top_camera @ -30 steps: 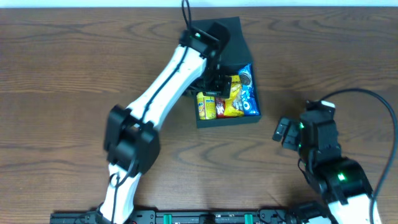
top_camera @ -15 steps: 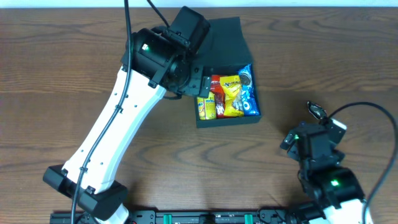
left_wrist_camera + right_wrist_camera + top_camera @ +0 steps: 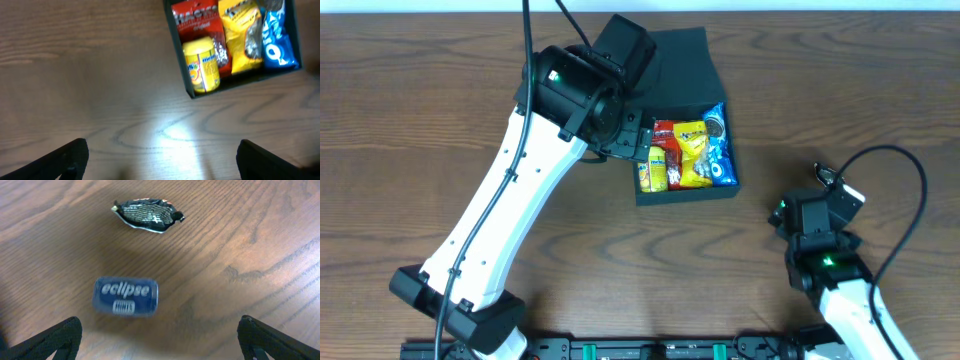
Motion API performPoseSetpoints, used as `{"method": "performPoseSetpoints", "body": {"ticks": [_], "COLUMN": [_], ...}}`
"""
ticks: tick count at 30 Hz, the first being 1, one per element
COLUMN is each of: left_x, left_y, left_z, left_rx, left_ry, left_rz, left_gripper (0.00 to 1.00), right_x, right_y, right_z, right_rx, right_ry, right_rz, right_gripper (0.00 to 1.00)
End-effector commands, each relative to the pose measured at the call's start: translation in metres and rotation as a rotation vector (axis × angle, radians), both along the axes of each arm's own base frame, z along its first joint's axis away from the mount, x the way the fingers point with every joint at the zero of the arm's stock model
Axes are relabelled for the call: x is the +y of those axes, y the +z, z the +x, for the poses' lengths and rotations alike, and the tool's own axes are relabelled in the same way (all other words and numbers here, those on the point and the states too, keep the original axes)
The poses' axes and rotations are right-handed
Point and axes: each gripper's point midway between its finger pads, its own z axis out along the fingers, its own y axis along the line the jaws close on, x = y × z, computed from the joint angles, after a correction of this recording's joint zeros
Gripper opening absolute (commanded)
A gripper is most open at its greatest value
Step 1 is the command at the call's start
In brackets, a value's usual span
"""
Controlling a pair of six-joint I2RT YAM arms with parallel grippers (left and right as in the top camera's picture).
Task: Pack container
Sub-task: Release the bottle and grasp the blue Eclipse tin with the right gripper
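Where the container (image 3: 685, 195) sits: far centre of the table (image 3: 420, 120), lid (image 3: 685, 60) folded back to the far side.
Inside it: red packet (image 3: 195, 17), yellow tube (image 3: 201, 67), yellow bag (image 3: 242, 35) and blue Oreo packet (image 3: 277, 42), side by side.
Left gripper (image 3: 162, 160): fingers spread wide, holding nothing, over bare wood just left of the container.
Right gripper (image 3: 162, 342): fingers spread wide, empty, near right, well apart from the container.
Before the right gripper: blue Eclipse tin (image 3: 125, 296), slightly blurred; crumpled dark wrapper (image 3: 147, 214) beyond it.
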Motion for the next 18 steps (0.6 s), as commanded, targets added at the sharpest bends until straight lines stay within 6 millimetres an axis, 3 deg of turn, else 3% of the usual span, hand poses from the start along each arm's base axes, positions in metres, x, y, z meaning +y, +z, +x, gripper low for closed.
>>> {"method": "performPoseSetpoints", "body": {"ticks": [1, 10, 18], "left_x": [0.006, 0.003, 0.001], "left_y": [0.010, 0.013, 0.014], "left_z": [0.001, 0.006, 0.009], "left_rx": [-0.041, -0.067, -0.081], "left_ry": [-0.006, -0.023, -0.036], "left_rz": [0.005, -0.002, -0.005], "left_gripper": [0.95, 0.95, 0.95], "right_x": [-0.008, 0.003, 0.006], "right_y": [-0.012, -0.042, -0.052], "right_z": [0.004, 0.030, 0.045], "right_rx": [0.030, 0.038, 0.009], "right_ry": [-0.028, -0.002, 0.000], "right_rz": [-0.025, 0.020, 0.027], "right_gripper": [0.99, 0.99, 0.99]}}
